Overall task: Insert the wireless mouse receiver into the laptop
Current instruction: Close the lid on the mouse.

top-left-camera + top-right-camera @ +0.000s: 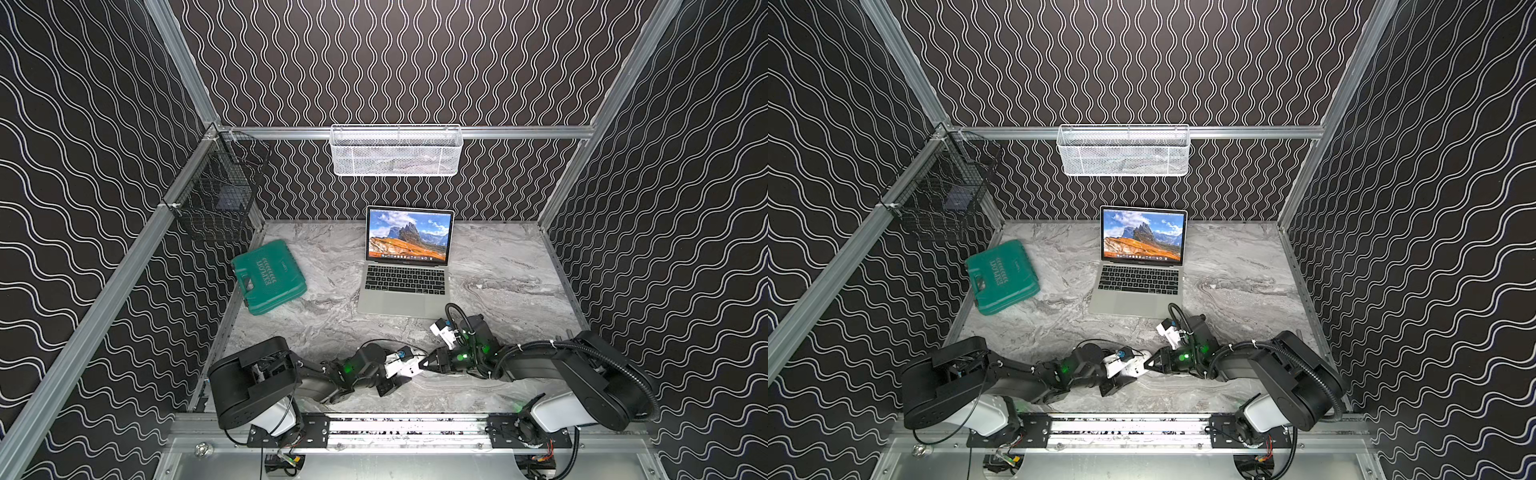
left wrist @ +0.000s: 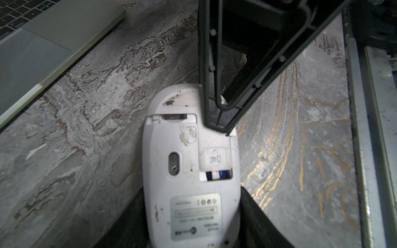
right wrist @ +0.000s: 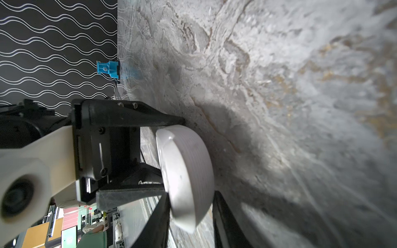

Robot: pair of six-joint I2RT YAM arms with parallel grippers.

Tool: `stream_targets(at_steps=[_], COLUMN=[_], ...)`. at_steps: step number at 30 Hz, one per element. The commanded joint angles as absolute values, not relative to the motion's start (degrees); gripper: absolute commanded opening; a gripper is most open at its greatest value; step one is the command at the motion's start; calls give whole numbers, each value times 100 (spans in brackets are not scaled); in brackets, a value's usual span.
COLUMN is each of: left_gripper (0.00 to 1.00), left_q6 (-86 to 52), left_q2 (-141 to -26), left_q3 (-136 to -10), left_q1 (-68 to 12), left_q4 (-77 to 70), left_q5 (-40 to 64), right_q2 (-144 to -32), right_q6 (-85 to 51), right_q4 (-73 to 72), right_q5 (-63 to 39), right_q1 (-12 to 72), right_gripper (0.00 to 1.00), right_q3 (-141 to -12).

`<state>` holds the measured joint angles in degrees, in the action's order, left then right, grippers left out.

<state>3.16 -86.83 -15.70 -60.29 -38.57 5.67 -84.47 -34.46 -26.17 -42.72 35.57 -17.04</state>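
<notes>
The wireless mouse is white and lifted off the table, its underside with a grey label facing the left wrist view. My left gripper is shut on its rear end, one finger on each side. My right gripper is shut on the mouse's other end; one of its fingers lies across the underside beside the battery cover. In both top views the two grippers meet near the table's front. The open laptop stands behind them. I cannot make out the receiver.
A green plastic case lies left of the laptop. A white mesh basket hangs on the back wall and a black wire basket on the left wall. A metal rail runs along the front edge.
</notes>
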Motion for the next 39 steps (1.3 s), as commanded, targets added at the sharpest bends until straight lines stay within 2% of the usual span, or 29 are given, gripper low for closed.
stream_targets(at_steps=[1,9,10,15,18,20,25,26,30,39], left_gripper=[18,18,18,18,18,18,17,17,17,17], left_q6=[279,307,283,237,237,245,271,268,255,246], left_q2=[-8739,-8795,-8804,-8846,-8847,-8858,-8879,-8875,-8848,-8915], left_q3=[-1553,-1587,-1591,-1591,-1584,-1582,-1618,-1606,-1589,-1599], left_q1=[-6029,-6029,-6029,-6029,-6027,-6025,-6022,-6023,-6021,-6021], left_q4=[-3235,-3342,-3349,-3313,-3279,-3270,-3262,-3262,-3243,-3318], left_q5=[805,879,873,765,748,749,747,747,721,747], right_q2=[-8419,-8790,-8759,-7955,-7596,-7541,-7685,-7707,-7666,-7969], right_q6=[-3213,-3282,-3258,-2789,-2595,-2553,-2597,-2605,-2627,-2897], right_q4=[-2272,-2496,-2445,-1141,-351,-107,-134,-169,-185,-655], right_q5=[-4093,-4445,-4443,-3894,-3407,-3227,-3390,-3414,-3426,-3690], right_q1=[3551,3560,3560,3551,3542,3542,3558,3560,3561,3724], right_gripper=[29,38,41,70,72,67,36,32,25,20], right_q3=[-1768,-1841,-1842,-2165,-2481,-2626,-2795,-2784,-2727,-2453])
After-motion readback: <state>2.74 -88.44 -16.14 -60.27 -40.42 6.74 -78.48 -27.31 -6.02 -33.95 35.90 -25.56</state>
